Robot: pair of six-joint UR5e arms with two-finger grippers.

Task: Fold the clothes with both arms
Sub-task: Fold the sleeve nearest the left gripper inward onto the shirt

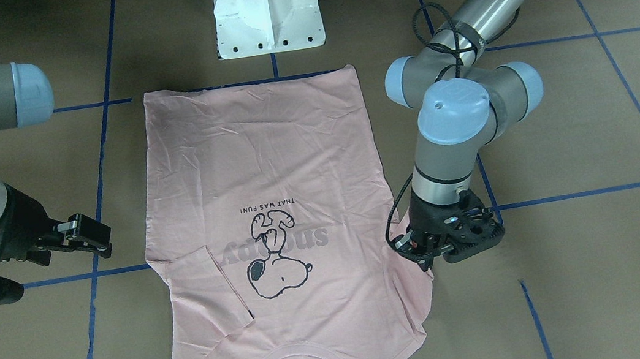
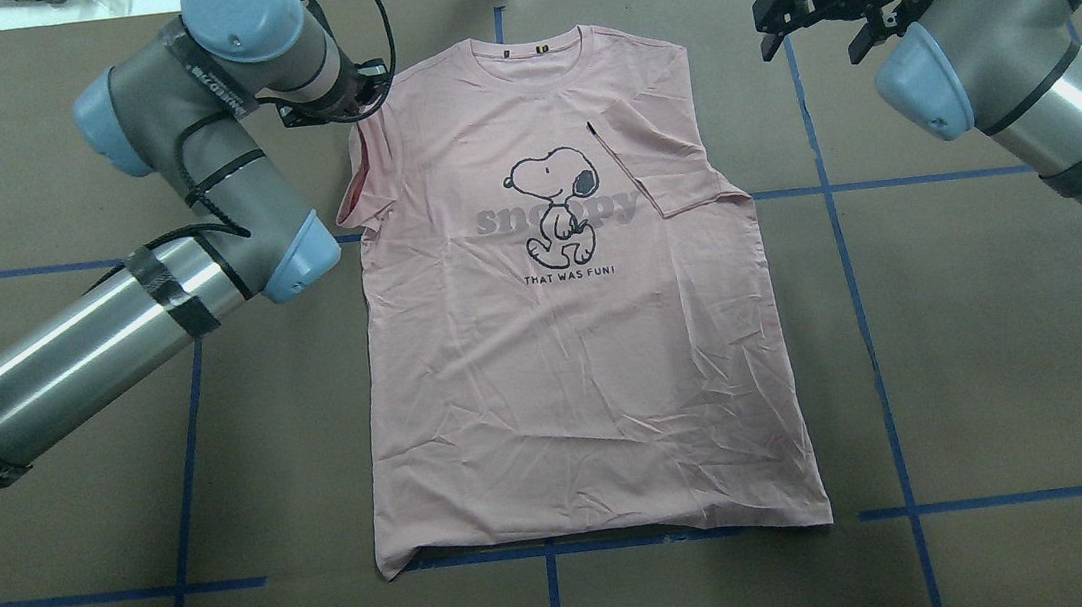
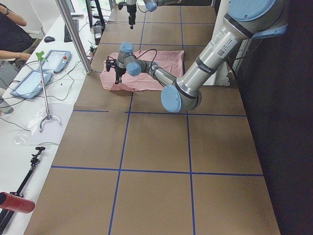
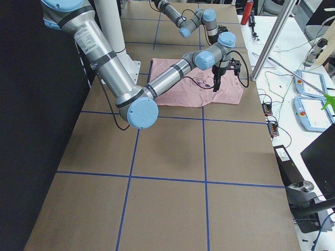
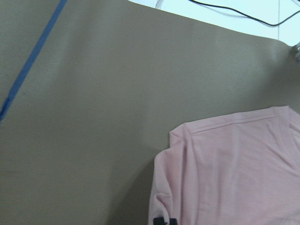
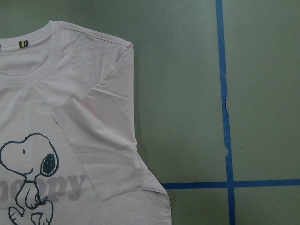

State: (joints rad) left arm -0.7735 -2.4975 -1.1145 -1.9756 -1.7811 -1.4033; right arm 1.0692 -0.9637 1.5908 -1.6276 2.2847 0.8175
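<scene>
The pale pink T-shirt (image 2: 578, 370) lies flat and print up on the brown table, collar at the far end. One sleeve (image 2: 662, 165) is folded in over the chest, its small black tag (image 2: 591, 127) showing. My left gripper (image 1: 419, 253) holds the other sleeve raised beside the collar, shut on its bunched edge. Its fingertips (image 5: 164, 220) pinch pink cloth in the left wrist view. My right gripper (image 2: 814, 28) hovers open off the shirt's far right corner, holding nothing. The right wrist view looks down on the folded sleeve (image 6: 103, 150).
The white pedestal (image 1: 268, 19) stands at the near edge by the shirt's hem. Blue tape lines (image 2: 833, 212) grid the brown table. A side bench with tablets (image 3: 44, 68) and cables runs along the far edge, where a person's arm (image 3: 10, 19) shows.
</scene>
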